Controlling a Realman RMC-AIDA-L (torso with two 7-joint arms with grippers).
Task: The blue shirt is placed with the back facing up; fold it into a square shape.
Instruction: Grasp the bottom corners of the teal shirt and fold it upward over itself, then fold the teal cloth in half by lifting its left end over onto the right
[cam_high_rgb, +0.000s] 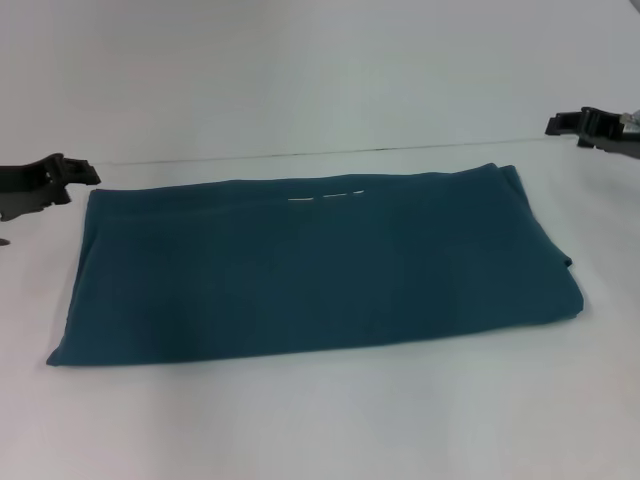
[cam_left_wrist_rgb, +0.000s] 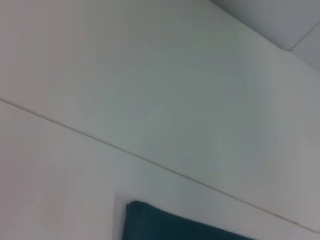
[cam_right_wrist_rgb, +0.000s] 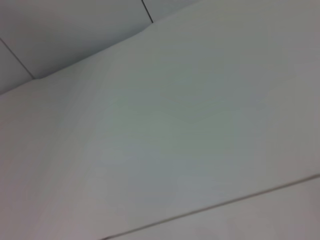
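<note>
Teal-blue shirt lies folded wide on the white surface, both grippers, left and right, clear, presumably for another fold; finger state unclear.

Shirt flat at table centre, long side running nine to three. Left gripper off its ten o'clock corner, right gripper beyond two o'clock, both apart from it.
</note>
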